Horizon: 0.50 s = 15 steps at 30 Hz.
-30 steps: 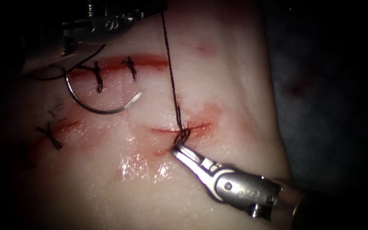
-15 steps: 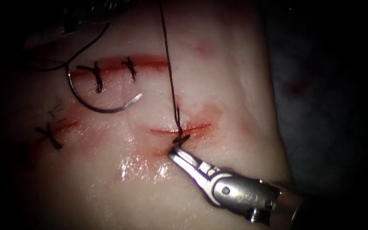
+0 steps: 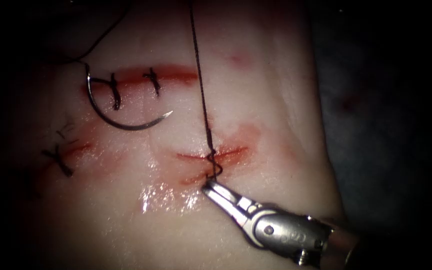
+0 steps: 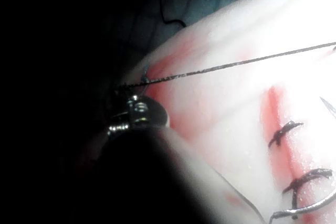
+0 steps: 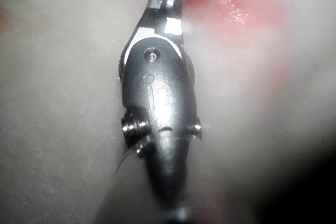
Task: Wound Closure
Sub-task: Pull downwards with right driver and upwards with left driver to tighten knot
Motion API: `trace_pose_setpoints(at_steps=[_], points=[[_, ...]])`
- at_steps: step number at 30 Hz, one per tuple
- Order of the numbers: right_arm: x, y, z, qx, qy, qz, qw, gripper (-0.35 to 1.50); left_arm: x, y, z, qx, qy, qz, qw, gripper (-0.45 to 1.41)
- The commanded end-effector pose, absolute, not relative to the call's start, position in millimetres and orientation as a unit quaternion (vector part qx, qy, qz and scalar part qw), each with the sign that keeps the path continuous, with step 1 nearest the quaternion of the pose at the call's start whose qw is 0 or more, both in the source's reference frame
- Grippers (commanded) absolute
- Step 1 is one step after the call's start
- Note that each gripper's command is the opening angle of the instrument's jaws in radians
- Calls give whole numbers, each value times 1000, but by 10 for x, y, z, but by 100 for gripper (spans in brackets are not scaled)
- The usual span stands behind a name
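Left tool (image 4: 137, 113) now withdrawn upward, thread (image 3: 202, 95) taut; right tool (image 3: 210, 187) fingers clamped on thread.

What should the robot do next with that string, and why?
Probably draw the two ends a little further apart to snug the knot. The right tool grips the thread at the cut, where a small loop sits slack. The needle lies free on the tissue, left of it.

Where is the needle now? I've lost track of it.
In the endoscope view, the needle lies free on the tissue, left of the open cut, beside two stitches.
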<state>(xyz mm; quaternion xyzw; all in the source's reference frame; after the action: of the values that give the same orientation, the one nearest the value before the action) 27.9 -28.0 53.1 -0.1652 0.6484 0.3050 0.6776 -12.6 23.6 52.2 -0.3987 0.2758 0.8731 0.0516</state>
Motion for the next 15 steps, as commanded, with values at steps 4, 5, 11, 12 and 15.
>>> trace_pose_setpoints(at_steps=[4, 5, 11, 12, 15], points=[[286, -288, 543, -165, 649, 302, 679, -35, -128, 248, 528, -403, 284, 868, 58, -45], [286, -289, 544, -165, 648, 301, 680, -35, -128, 250, 529, -406, 285, 866, 61, -45], [287, -292, 550, -169, 646, 297, 683, -35, -125, 263, 542, -424, 294, 852, 91, -45], [287, -293, 550, -169, 646, 297, 683, -35, -124, 265, 544, -428, 299, 847, 103, -45], [288, -299, 552, -169, 646, 297, 683, -35, -123, 271, 550, -437, 313, 833, 133, -45]])
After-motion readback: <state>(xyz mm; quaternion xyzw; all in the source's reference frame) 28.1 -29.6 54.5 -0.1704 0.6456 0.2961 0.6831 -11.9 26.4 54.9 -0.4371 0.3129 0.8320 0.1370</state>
